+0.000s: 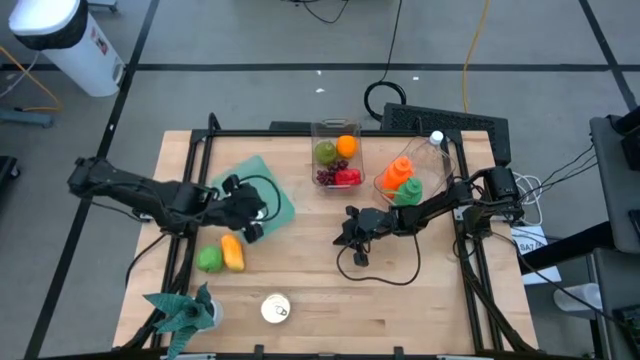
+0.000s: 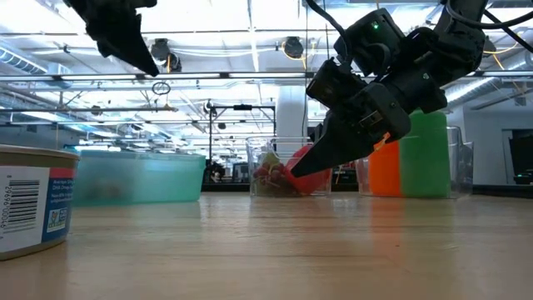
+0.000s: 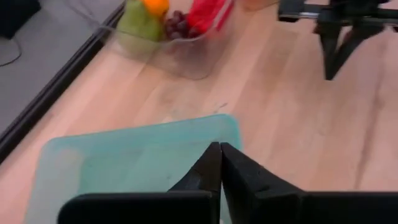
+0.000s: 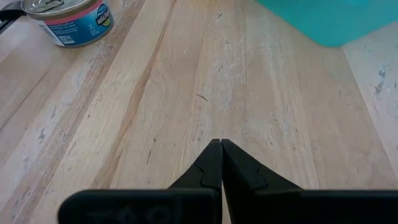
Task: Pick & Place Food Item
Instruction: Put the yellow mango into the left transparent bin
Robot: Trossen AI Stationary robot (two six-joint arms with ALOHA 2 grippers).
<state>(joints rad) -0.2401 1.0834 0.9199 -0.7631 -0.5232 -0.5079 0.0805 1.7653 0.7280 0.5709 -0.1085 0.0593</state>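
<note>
High view showed the wooden table [image 1: 400,310] with both arms reaching in toward its middle. The left tool [image 1: 252,212] hung over the near corner of the teal tray [image 1: 262,178], raised clear of the table; its fingers [image 3: 211,171] were pressed together tip to tip with nothing between them. Just beside that tool, on the bare wood off the tray's edge, lay the food items: a yellow-orange piece [image 1: 232,252] and a green one [image 1: 209,259], touching each other. Neither tool had hold of either.

The right tool [image 1: 350,228] sat near the table's centre, angled down toward the wood, its fingers [image 4: 214,163] likewise closed on each other and empty. From the low view it hung a little above the surface, with its tip in front of the clear bin.

At the far edge stood that clear bin [image 1: 334,128] holding a green fruit, an orange, grapes and something red. Beside it, another clear container [image 1: 424,165] held orange and green pieces. Near the front edge, a small tin can [image 1: 275,308] stood upright, and a green leafy bunch [image 1: 185,312] lay at the front left corner.
</note>
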